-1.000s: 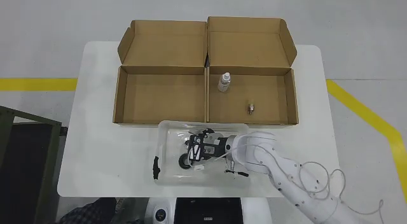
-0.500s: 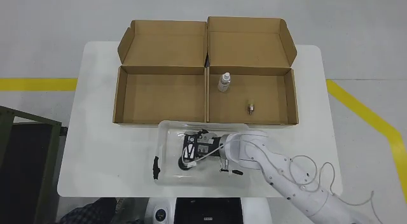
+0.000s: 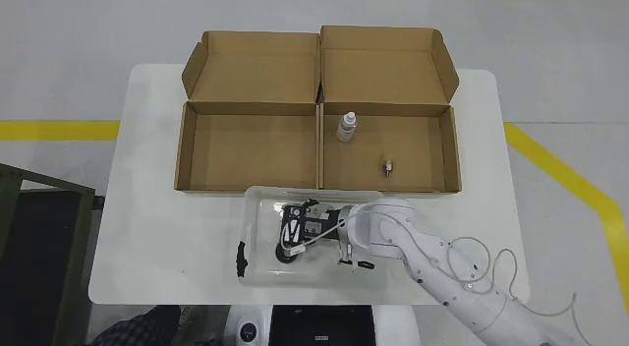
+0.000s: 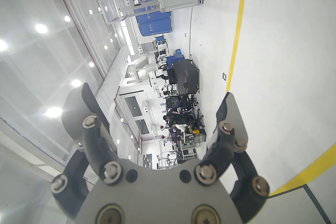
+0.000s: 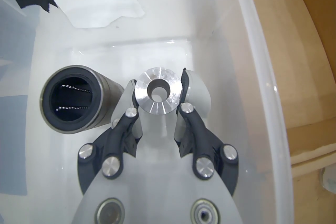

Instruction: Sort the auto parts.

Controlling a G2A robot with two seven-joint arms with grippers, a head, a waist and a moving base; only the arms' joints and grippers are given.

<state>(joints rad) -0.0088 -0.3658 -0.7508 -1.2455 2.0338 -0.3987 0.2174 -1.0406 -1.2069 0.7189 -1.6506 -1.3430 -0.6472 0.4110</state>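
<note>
My right hand (image 5: 158, 88) was down inside the clear plastic bin (image 5: 252, 33), its two fingers pressed against opposite sides of a silver collar (image 5: 157, 105), pinching it. The collar was a short, bright machined ring with a round bore and radial marks on its face. The bore looked straight back at my wrist, so its axis ran along my fingers rather than across them. Just beside it, against the outside of one finger, lay a linear bearing (image 5: 76, 99). It was a longer steel cylinder with a black liner and rows of balls inside, and its open end was turned the same way.

From above, the bin (image 3: 246, 218) sat on the white bench (image 3: 147, 199), right against the near walls of two open cardboard boxes. I judged that the lift had to clear that wall. The right box (image 3: 432, 164) was nearer this arm and held a small white bottle (image 3: 346, 127) and a tiny metal piece (image 3: 388, 166). The left box (image 3: 246, 149) was farther off.

My left hand (image 4: 157, 93) was spread, holding nothing.
</note>
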